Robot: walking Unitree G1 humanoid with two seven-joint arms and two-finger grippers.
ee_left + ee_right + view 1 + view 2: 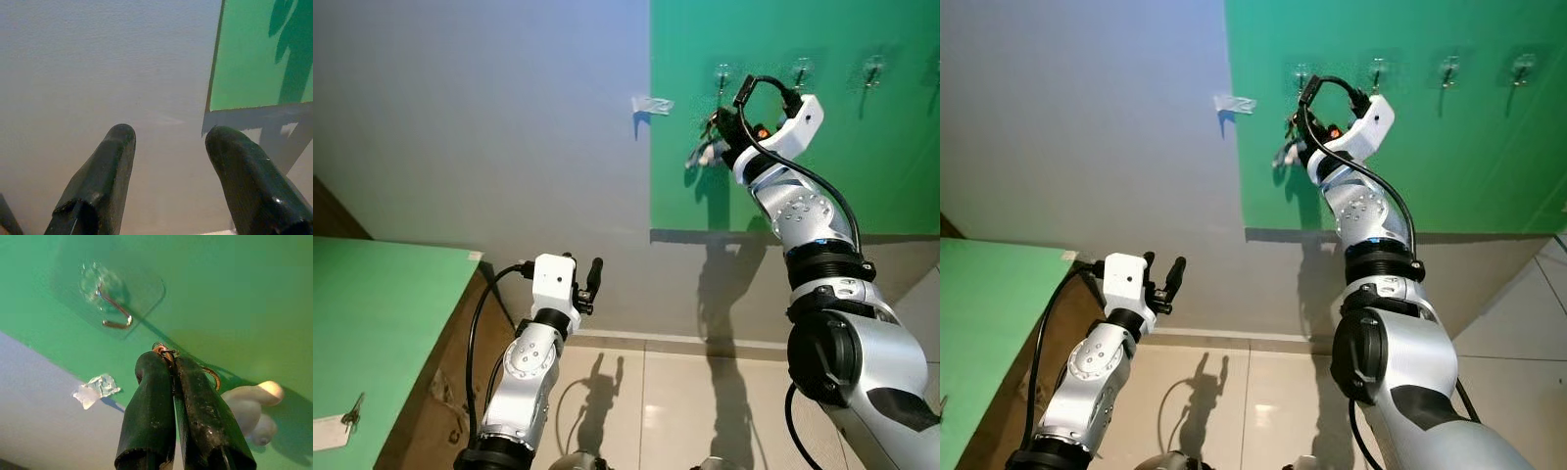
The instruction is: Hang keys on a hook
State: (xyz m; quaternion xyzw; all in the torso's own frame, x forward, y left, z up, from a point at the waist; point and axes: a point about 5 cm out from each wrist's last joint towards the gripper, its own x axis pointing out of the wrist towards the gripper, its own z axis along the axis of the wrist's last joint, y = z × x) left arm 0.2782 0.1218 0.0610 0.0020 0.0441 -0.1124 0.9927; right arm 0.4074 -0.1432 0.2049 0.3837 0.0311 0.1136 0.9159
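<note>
My right gripper [717,129] is raised against the green wall panel [822,186] and shut on a key ring [165,350]. A white fob [249,406] dangles from the ring beside the fingers [195,401]. A clear stick-on hook with a metal prong [115,313] sits on the panel just above and to the left of the fingertips, apart from the ring. In the head views this is the leftmost hook [722,74] of a row. My left gripper [590,282] is open, held low in front of the grey wall, with nothing between its fingers [105,166].
More hooks [801,70] [873,70] line the panel to the right. A scrap of clear tape [652,104] sticks to the grey wall. A green table [391,313] at left carries another key set with a white tag [340,423]. Tiled floor lies below.
</note>
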